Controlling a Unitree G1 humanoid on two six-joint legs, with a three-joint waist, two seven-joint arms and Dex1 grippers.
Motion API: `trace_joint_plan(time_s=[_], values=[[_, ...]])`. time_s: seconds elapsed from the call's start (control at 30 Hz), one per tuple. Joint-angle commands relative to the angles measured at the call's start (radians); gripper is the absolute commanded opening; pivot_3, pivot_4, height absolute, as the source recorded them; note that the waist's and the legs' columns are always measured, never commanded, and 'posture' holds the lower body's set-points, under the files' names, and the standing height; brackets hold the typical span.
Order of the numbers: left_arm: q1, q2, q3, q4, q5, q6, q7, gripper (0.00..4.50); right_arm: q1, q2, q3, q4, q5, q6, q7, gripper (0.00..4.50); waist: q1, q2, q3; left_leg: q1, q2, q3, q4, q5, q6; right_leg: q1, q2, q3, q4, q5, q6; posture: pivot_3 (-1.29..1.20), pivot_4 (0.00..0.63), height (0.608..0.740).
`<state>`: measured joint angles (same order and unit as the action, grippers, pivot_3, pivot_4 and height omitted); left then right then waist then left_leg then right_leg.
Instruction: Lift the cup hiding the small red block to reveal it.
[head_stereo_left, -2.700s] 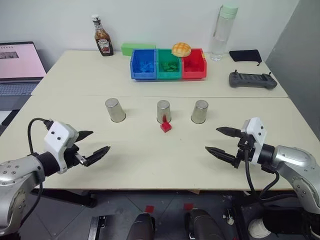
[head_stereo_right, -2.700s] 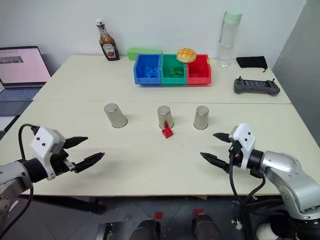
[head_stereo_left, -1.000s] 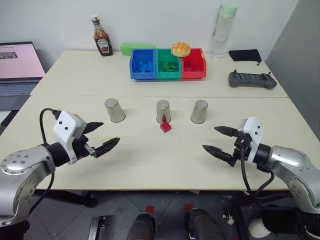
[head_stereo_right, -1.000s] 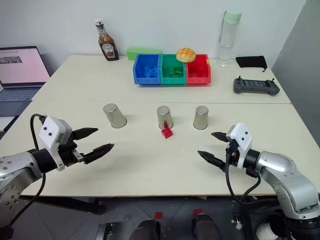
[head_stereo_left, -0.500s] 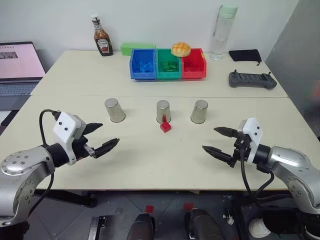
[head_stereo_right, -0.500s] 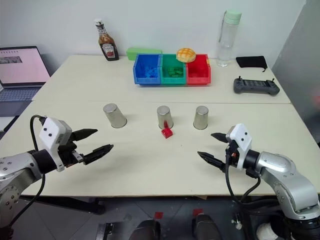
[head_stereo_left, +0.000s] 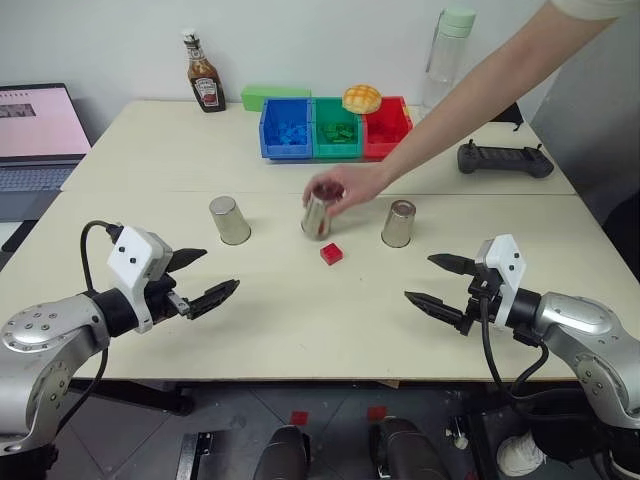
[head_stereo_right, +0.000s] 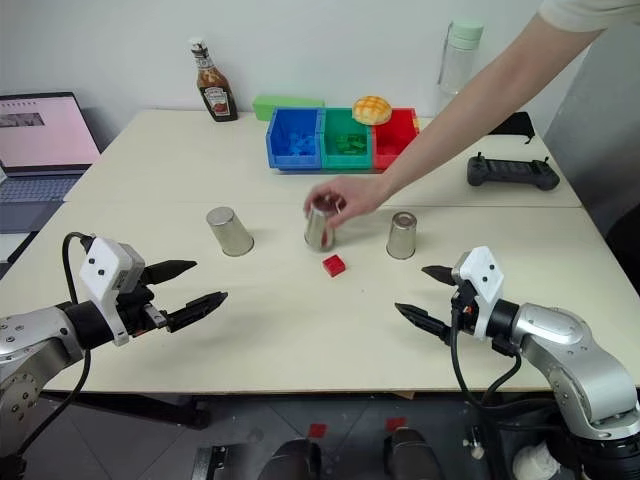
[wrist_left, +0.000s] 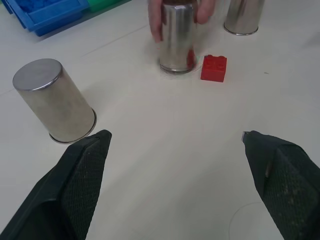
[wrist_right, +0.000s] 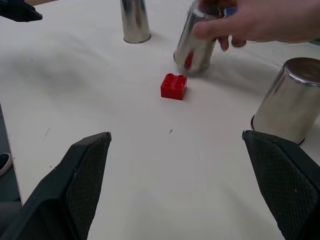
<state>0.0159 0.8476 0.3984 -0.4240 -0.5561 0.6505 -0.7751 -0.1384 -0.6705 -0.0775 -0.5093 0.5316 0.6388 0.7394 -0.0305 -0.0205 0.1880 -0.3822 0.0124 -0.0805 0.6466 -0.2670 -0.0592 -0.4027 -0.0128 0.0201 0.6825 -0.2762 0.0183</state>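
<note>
Right now a person's hand (head_stereo_left: 345, 187) grips the middle cup (head_stereo_left: 316, 215) of three on the table (head_stereo_left: 300, 310), tipping it, with the red block (head_stereo_left: 331, 254) bare on the tabletop just in front of it. Both the left gripper (head_stereo_left: 198, 278) and the right gripper (head_stereo_left: 437, 283) hover low over the near part of the table, well apart from the cups, jaws spread wide and empty.

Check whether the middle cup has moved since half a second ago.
Yes. The middle cup, now gripped by a person's hand, has tilted and shifted slightly toward the left cup, opening a gap from the red block, which sits where it was.
</note>
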Motion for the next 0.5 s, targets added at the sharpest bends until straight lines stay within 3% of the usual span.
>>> trace_joint_plan(time_s=[0.03, 0.5], values=[[-0.007, 0.016, 0.017, -0.013, 0.003, -0.011, -0.002, 4.5, -0.001, -0.005, -0.012, -0.042, 0.014, -0.009, 0.001, 4.47, 0.0, 0.0, 0.0, 0.0, 0.0, 0.0, 0.0, 0.0, 0.0, 0.0, 0.0, 0.0, 0.0, 0.0, 0.0, 0.0, 0.15, 0.74], [-0.008, 0.025, 0.017, -0.01, 0.007, -0.007, -0.007, 4.5, 0.005, 0.001, -0.004, -0.04, 0.009, -0.016, -0.001, 4.47, 0.0, 0.0, 0.0, 0.0, 0.0, 0.0, 0.0, 0.0, 0.0, 0.0, 0.0, 0.0, 0.0, 0.0, 0.0, 0.0, 0.15, 0.74]])
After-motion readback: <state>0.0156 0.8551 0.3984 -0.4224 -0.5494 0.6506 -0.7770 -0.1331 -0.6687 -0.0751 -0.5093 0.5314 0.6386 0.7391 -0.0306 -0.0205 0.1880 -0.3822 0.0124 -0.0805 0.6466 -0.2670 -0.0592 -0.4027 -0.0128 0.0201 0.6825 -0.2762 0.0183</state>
